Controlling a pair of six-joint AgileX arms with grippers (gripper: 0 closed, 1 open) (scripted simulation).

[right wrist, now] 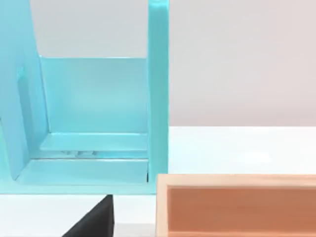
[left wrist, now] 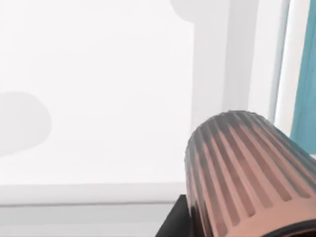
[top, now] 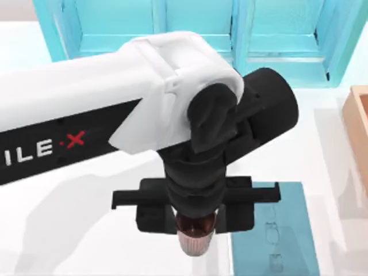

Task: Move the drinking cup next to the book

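The drinking cup [top: 195, 241], reddish-brown with a paler ribbed pinkish end, pokes out from under my left gripper [top: 195, 226], which is shut on it near the table's front. The teal-blue book [top: 282, 230] lies flat just right of the cup, and its far left corner is partly covered by the gripper's black body. Up close in the left wrist view, the ribbed cup [left wrist: 247, 173] hangs over the white table. I cannot tell whether the cup touches the table.
A big light-blue shelf unit [top: 201, 23] spans the back of the table and also appears as the shelf unit [right wrist: 94, 123] in the right wrist view. A tan wooden box [top: 357, 132] stands at the right edge, close in front of the right wrist camera as the box [right wrist: 237, 205].
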